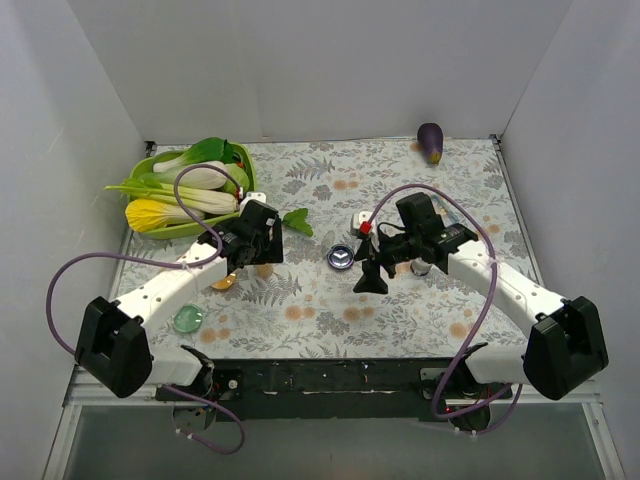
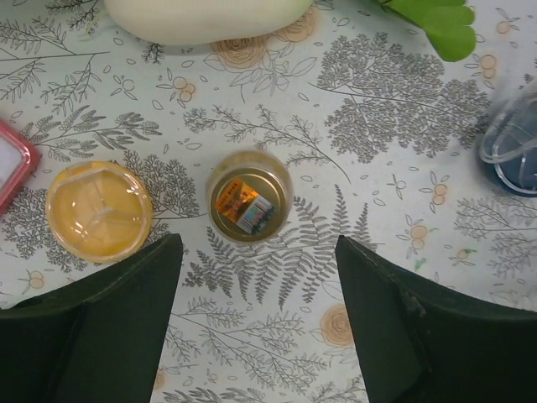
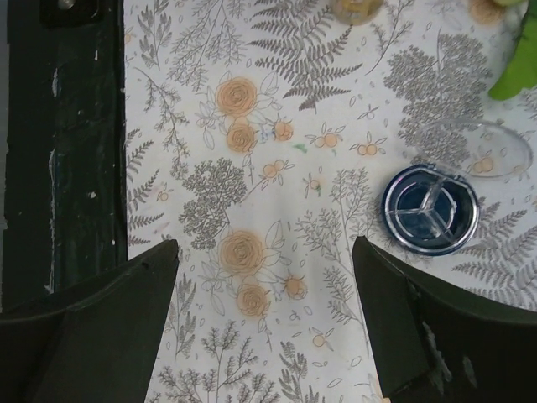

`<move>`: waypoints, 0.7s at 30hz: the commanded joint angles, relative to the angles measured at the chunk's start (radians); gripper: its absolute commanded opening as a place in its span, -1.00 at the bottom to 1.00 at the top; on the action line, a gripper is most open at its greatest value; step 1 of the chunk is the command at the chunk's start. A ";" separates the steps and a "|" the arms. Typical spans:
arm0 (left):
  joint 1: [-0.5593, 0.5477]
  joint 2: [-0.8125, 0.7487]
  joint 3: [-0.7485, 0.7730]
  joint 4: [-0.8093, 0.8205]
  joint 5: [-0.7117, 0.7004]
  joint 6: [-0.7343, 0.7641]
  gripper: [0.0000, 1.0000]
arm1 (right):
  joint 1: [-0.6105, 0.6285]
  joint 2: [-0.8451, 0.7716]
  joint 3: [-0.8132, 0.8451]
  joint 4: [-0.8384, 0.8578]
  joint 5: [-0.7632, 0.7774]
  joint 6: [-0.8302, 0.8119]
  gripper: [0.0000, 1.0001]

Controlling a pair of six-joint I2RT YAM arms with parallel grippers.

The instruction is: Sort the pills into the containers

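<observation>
Pill jar (image 2: 250, 206), orange dish (image 2: 98, 210) beside, leaf (image 2: 436, 25) beyond

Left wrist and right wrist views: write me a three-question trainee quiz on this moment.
1. True or false: the left gripper is shut on the small round gold-rimmed glass jar.
2. In the right wrist view, how many compartments does the round blue divided dish have? A two, B three, C five.
3. Fill in: the dish's clear lid is flipped ___.
Key: 1 false, the jaws stand wide apart, clear of the jar; 2 B; 3 open.
</observation>
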 commanded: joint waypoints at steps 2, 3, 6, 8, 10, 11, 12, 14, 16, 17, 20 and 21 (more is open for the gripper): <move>0.045 0.058 0.030 0.039 -0.011 0.076 0.39 | -0.002 -0.085 -0.070 0.098 -0.005 0.052 0.82; 0.054 0.064 0.028 0.061 0.008 0.078 0.33 | -0.002 -0.099 -0.073 0.095 -0.003 0.049 0.82; 0.075 0.089 0.023 0.092 0.032 0.086 0.23 | -0.002 -0.111 -0.087 0.094 -0.008 0.049 0.82; 0.081 0.101 0.025 0.099 0.048 0.084 0.10 | -0.002 -0.111 -0.091 0.097 -0.008 0.049 0.82; 0.084 0.110 0.020 0.109 0.067 0.081 -0.03 | -0.002 -0.111 -0.094 0.095 -0.008 0.048 0.82; 0.086 0.110 0.019 0.112 0.071 0.078 -0.10 | -0.002 -0.111 -0.096 0.094 -0.008 0.046 0.81; 0.086 0.109 0.014 0.118 0.076 0.077 -0.17 | -0.002 -0.111 -0.096 0.092 -0.009 0.048 0.81; 0.088 0.107 0.007 0.119 0.093 0.077 -0.26 | -0.002 -0.108 -0.093 0.083 -0.017 0.040 0.81; 0.088 0.106 -0.007 0.122 0.104 0.080 -0.27 | -0.001 -0.108 -0.087 0.072 -0.025 0.017 0.81; 0.088 0.106 -0.010 0.121 0.114 0.081 -0.27 | -0.001 -0.111 -0.087 0.066 -0.029 0.008 0.82; 0.086 0.083 -0.029 0.127 0.145 0.090 -0.45 | 0.024 -0.113 -0.073 0.016 -0.011 -0.081 0.81; 0.086 0.069 -0.030 0.129 0.192 0.096 -0.69 | 0.051 -0.111 -0.067 -0.021 0.000 -0.110 0.82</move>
